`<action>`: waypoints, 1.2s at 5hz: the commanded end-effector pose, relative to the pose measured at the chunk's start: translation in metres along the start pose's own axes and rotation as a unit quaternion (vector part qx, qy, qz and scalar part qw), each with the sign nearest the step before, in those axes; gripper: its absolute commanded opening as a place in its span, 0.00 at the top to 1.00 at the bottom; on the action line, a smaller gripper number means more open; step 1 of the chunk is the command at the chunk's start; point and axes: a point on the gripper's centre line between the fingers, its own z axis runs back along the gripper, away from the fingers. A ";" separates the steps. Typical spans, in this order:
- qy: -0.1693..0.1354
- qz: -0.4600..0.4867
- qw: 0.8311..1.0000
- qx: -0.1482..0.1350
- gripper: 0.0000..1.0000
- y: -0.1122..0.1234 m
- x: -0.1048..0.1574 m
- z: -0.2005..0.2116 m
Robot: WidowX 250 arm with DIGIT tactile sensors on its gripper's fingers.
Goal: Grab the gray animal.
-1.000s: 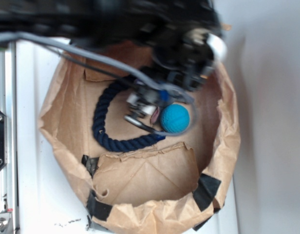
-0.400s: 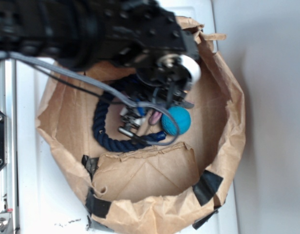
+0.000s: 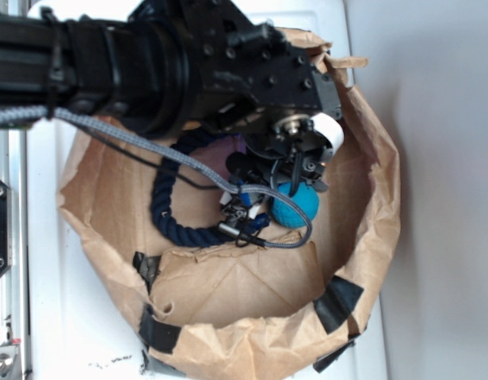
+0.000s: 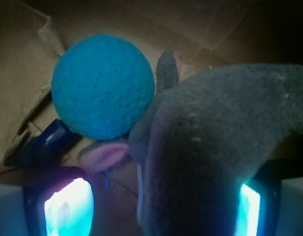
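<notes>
Gray animal point(image 4: 215, 142) directly between the fingers, right of teal ball point(image 4: 102, 86), touching it. Gripper point(image 4: 156, 206) parted; closed hold not yet evident.

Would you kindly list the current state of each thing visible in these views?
gray animal: between the gripper's fingers, close to the camera.
teal ball: loose, resting against the animal.
navy rope loop: lying in the bag.
paper bag: open, rim rolled down.
gripper: lowered into the bag.
</notes>
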 end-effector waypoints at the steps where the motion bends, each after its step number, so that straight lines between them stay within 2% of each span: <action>1: -0.024 -0.013 1.000 0.007 1.00 -0.004 0.016 0.019; 2: -0.019 -0.016 1.000 -0.003 1.00 -0.005 0.009 0.026; 4: 0.015 -0.022 0.998 -0.062 1.00 -0.001 0.002 0.070; 6: 0.030 -0.027 0.993 -0.107 1.00 0.007 0.005 0.099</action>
